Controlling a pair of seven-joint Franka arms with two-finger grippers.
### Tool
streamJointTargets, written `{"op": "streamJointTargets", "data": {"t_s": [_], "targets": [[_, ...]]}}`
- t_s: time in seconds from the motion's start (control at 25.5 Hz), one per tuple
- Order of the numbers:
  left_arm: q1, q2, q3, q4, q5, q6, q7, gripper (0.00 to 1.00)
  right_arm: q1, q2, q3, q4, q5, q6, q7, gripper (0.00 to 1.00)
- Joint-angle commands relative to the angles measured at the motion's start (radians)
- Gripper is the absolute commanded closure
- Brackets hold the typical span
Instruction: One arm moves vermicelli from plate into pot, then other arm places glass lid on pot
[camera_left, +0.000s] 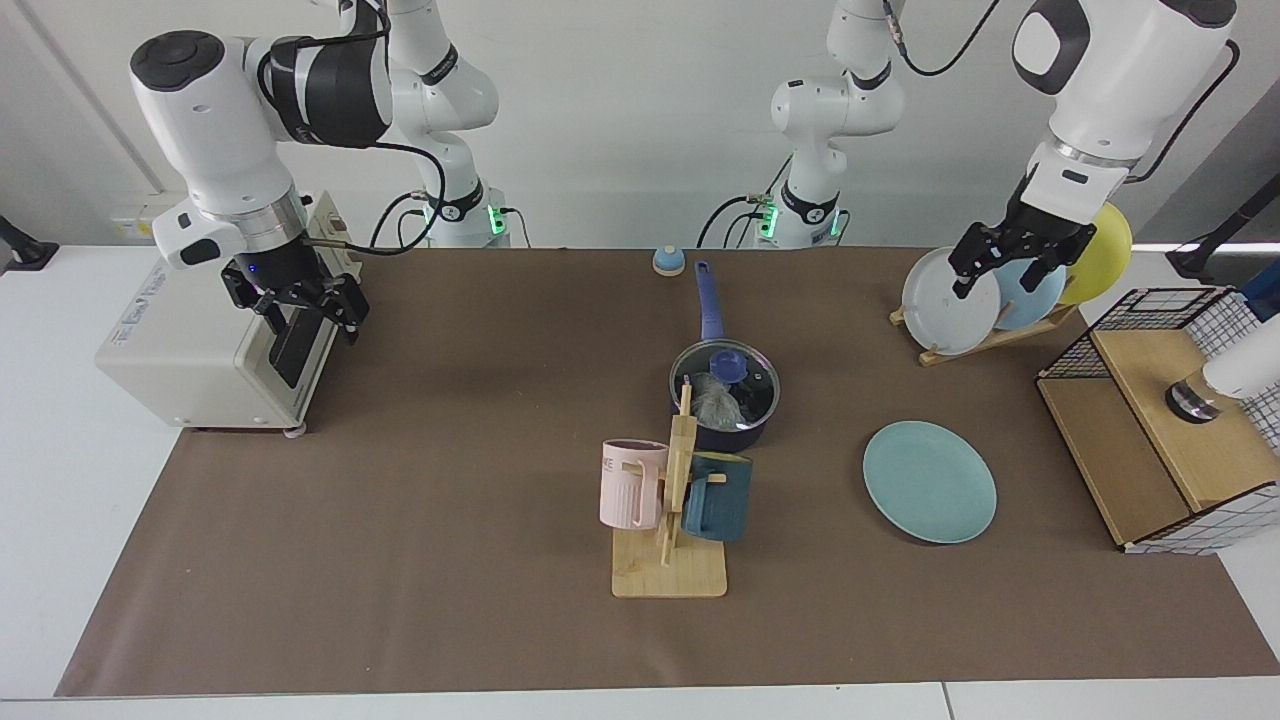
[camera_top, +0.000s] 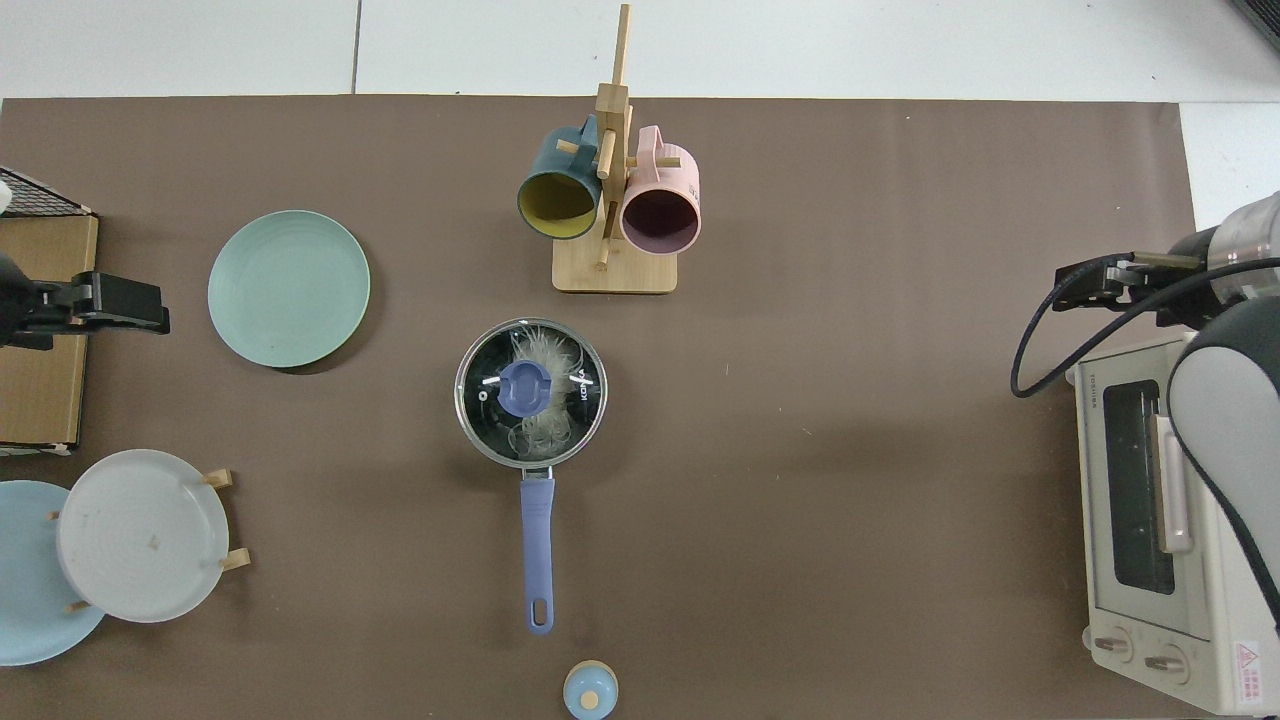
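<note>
The dark pot with its blue handle stands mid-table. On it rests the glass lid, blue knob up. White vermicelli shows through the glass, inside the pot. The teal plate lies bare beside it. My left gripper hangs open and empty in front of the plate rack, well away from pot and plate. Over by the toaster oven, my right gripper is also open and holds nothing.
A wooden mug stand with a pink and a dark blue mug stands close to the pot. A plate rack, a wire-and-wood box, a toaster oven and a small blue knobbed object line the table's edges.
</note>
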Motion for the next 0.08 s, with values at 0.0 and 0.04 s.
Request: {"op": "streamJointTargets", "data": {"t_s": [0.0, 0.04], "targets": [[-0.014, -0.01, 0.013, 0.002, -0.005, -0.019, 0.011, 0.0, -0.016, 0.003, 0.011, 0.003, 0.007, 0.003, -0.037, 0.0], [-0.014, -0.01, 0.013, 0.0, -0.005, -0.019, 0.011, 0.0, -0.016, 0.003, 0.011, 0.003, 0.007, 0.003, -0.037, 0.0]]}}
